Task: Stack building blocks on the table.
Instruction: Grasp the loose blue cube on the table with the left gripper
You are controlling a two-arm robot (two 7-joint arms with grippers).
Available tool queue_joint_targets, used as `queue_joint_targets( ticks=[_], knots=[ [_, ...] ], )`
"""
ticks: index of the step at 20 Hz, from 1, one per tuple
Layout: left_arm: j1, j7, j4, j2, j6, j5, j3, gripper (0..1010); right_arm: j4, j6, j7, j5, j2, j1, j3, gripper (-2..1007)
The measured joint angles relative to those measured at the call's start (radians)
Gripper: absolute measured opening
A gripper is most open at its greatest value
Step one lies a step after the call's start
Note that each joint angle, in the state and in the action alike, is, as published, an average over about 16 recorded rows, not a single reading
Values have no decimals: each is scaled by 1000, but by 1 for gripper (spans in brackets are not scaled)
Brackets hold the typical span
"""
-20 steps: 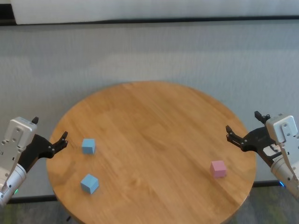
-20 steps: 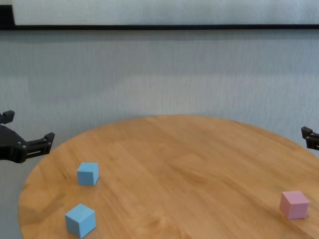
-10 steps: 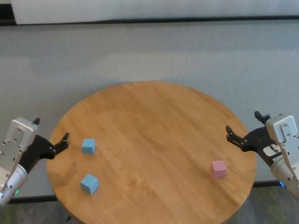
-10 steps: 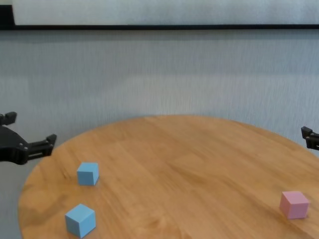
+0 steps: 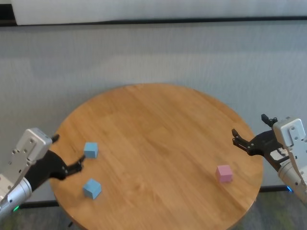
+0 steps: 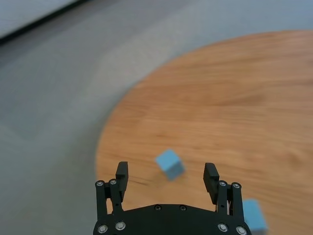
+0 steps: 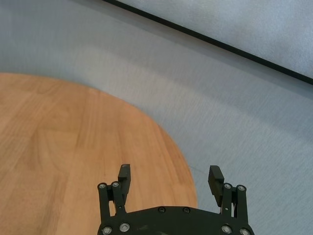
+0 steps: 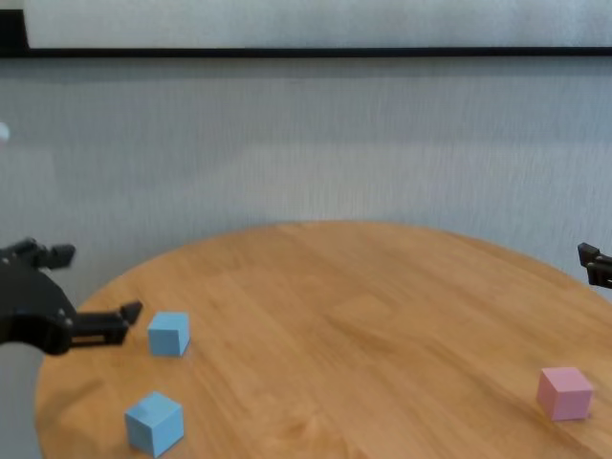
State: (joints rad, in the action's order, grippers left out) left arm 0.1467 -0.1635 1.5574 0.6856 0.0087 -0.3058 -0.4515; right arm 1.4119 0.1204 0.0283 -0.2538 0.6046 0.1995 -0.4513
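Note:
Two light blue cubes (image 5: 90, 149) (image 5: 91, 188) sit apart near the left edge of the round wooden table (image 5: 158, 124). A pink cube (image 5: 224, 173) sits near the right edge. My left gripper (image 5: 68, 152) is open and empty over the table's left edge, just left of the farther blue cube (image 8: 168, 333). In the left wrist view that cube (image 6: 170, 164) lies ahead between the open fingers (image 6: 121, 172), and the nearer one (image 6: 254, 215) is off to the side. My right gripper (image 5: 248, 123) is open and empty beyond the table's right edge, behind the pink cube (image 8: 564, 392).
A grey wall stands behind the table, with its baseboard (image 5: 153, 21) and the carpet floor low in the head view. The right wrist view shows only the table's edge (image 7: 161, 147) and the wall. The wood between the blue cubes and the pink cube is bare.
My left gripper has moved nearer and inward, from outside the table's left edge to over it, close beside the farther blue cube. The right arm and the cubes have not moved.

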Motion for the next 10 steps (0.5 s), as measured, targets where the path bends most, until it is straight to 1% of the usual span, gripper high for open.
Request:
queue_joint_targets(
  ticks=[5,7,10],
  knots=[
    [-24,-104,59,33,79,-74,9,1000,0,0,0,0,0,0,0,1005],
    [-32,-140,76,41,110,-106,14,1000,0,0,0,0,0,0,0,1005],
    [-41,-182,90,45,150,-146,20,1000,0,0,0,0,0,0,0,1005]
  ],
)
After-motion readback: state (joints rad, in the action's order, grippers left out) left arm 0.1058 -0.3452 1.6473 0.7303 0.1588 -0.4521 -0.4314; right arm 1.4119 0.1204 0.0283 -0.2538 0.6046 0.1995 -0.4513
